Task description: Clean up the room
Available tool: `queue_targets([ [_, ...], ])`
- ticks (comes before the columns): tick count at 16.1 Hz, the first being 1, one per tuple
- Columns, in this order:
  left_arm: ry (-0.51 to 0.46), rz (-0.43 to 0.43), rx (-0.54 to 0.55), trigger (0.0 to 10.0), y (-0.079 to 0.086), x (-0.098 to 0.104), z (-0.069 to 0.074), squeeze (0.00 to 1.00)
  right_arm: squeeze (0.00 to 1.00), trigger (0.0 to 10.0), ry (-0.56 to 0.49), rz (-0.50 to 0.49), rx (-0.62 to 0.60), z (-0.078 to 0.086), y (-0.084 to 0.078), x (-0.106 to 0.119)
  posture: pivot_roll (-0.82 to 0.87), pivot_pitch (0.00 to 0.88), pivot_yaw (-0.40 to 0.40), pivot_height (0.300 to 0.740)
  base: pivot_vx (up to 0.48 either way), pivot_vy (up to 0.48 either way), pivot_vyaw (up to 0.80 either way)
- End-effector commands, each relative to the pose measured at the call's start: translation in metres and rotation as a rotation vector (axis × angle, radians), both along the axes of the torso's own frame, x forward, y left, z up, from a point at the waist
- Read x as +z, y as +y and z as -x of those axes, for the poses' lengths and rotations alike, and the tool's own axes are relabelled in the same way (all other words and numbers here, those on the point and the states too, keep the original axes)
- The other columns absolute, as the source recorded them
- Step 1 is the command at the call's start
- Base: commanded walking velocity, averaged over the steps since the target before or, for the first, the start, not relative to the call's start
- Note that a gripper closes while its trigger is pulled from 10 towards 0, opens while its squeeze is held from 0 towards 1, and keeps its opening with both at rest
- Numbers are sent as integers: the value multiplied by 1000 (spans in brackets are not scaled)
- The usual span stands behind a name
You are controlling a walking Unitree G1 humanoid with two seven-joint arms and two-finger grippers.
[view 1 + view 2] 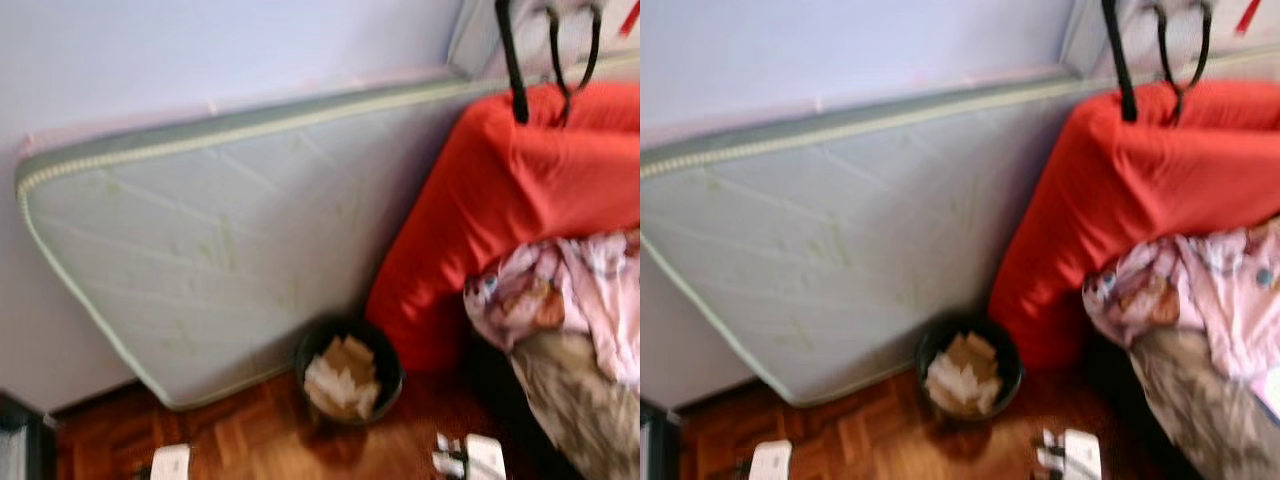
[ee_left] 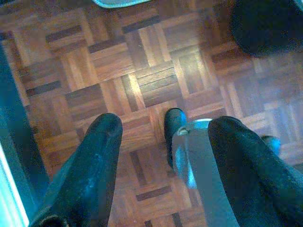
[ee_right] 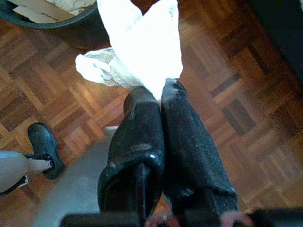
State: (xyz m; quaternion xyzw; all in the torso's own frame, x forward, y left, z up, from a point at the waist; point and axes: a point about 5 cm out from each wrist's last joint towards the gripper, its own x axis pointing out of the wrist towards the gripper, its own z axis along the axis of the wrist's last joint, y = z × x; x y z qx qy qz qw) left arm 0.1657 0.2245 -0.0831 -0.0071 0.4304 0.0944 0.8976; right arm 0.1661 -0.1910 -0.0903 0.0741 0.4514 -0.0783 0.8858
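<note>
Nothing readable is showing anywhere: no words, labels, brands or numbers are appearing on any surface in these blurred views.

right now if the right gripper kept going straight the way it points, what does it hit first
Probably the wooden floor. The right gripper, shut on a crumpled white tissue, points at the floor to the right of the black bin.

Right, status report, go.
Right claw shut on white tissue. Left claw open, empty, over floor. Black bin ahead by mattress, holding paper scraps. Path looks clear.
</note>
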Motion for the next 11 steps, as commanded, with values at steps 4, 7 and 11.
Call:
queue_targets([
  [4, 16, 17, 0, 10000, -5, -3, 4, 0, 0, 10000, 17, 10, 14, 4, -5, -1, 22, 66, -27, 740, 0, 0, 156],
  [7, 15, 17, -1, 10000, -5, -2, 2, 0, 0, 10000, 16, -2, 5, 3, -4, -1, 21, 61, -25, 740, 0, 0, 675],
  [11, 14, 14, -10, 10000, -4, -2, 1, 0, 0, 10000, 10, -20, -5, 2, -2, -1, 24, 40, -17, 740, 60, 0, 0],
])
